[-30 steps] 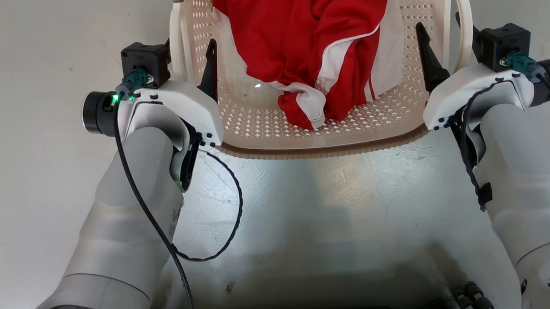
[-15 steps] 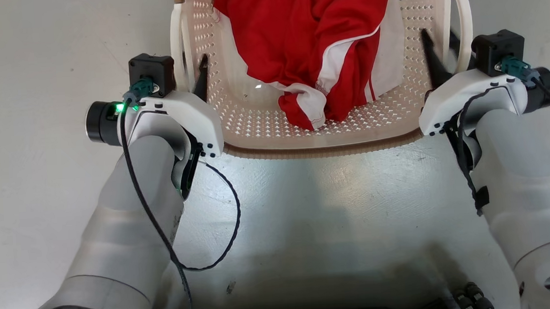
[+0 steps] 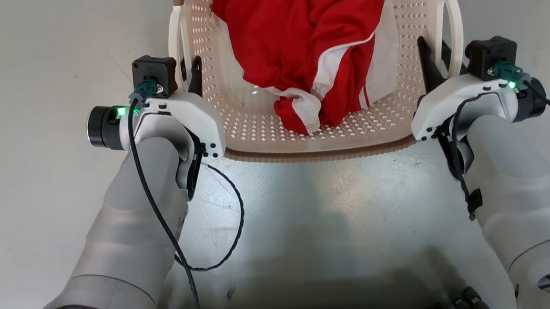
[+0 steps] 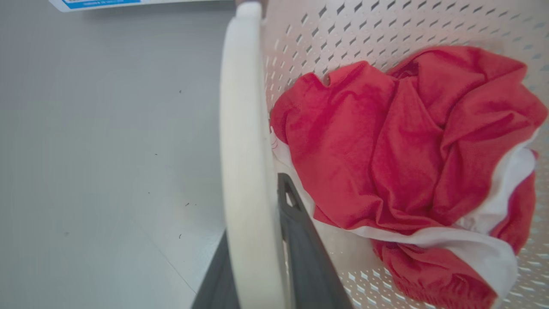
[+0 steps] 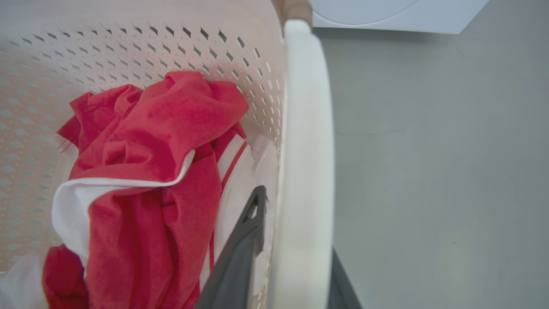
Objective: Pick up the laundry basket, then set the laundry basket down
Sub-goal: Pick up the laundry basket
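Seen from the robot's head, bare grey floor (image 3: 26, 141) lies at far left. The left hand (image 3: 189, 71) has one dark finger outside and one inside the left loop handle (image 4: 246, 150), narrowed onto it so both press its faces. A loose black cable (image 3: 234, 224) hangs from that forearm.

The laundry basket (image 3: 313, 153) sits low between the two arms, straight in front of the robot; I cannot tell whether its base rests on the floor. A crumpled red and white garment (image 3: 296, 38) is heaped inside, towards the far end.

The right hand (image 3: 435, 54) pinches the right loop handle (image 5: 304, 171) the same way. A white washing machine (image 5: 386, 13) stands just beyond the basket's far end.

Likely trouble: the handles are smooth and rounded, so a thin pinch could slide along them. Uneven lifting would tip the basket and spill the garment. Each inner finger lies close to the cloth and might snag it. Pushing forward could knock the basket against the machine.
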Robot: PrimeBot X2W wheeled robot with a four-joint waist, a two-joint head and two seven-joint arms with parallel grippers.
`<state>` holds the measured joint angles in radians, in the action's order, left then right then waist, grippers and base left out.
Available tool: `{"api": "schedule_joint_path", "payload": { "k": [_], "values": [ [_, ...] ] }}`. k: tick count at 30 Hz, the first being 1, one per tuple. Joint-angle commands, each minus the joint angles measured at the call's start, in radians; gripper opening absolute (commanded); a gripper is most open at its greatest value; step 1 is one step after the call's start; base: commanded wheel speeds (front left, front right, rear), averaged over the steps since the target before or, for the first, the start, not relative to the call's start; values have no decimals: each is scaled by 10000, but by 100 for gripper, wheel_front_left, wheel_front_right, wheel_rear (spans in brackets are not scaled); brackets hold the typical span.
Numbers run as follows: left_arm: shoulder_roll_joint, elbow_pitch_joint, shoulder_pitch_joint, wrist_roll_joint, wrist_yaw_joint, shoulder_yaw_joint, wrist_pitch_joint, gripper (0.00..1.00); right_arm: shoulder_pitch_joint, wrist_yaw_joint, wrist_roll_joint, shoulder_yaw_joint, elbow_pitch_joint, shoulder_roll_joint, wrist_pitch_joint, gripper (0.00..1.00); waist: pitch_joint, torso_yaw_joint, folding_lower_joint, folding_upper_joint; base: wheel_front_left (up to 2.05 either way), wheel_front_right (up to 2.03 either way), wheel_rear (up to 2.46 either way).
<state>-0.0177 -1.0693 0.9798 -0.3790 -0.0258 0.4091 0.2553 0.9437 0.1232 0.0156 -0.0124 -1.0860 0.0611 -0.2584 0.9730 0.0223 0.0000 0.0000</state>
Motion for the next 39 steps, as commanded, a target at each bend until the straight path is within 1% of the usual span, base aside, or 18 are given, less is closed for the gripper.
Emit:
{"api": "schedule_joint_path", "payload": {
  "k": [1,9,13,18,28,39],
  "values": [
    [-325,138,-113,101,77,-80,65,0,-452,75,-57,332,-45,-108,-34,0,-105,-29,0,0,0,0,0],
    [-325,-496,-404,68,196,120,65,0,-569,75,608,1180,-809,-108,-34,0,-906,-222,0,0,0,0,0],
    [-325,-952,-685,-85,318,283,65,0,-720,75,979,1734,-1280,-108,35,0,-1539,-339,0,0,0,0,0],
    [-325,-1522,-1192,-395,419,622,-98,0,-1125,75,1540,2466,-1552,-108,383,0,-2493,-440,0,0,0,0,0],
    [-325,-1673,-2501,-1061,456,1474,-501,0,-2177,75,2442,3683,-1705,-108,1069,0,-4546,-414,0,0,0,0,0],
    [-325,-1370,-4164,-1639,357,2743,-1120,0,-3769,75,3720,5182,-1284,-108,2165,0,-6675,-434,0,0,0,0,0]
  ]
}}
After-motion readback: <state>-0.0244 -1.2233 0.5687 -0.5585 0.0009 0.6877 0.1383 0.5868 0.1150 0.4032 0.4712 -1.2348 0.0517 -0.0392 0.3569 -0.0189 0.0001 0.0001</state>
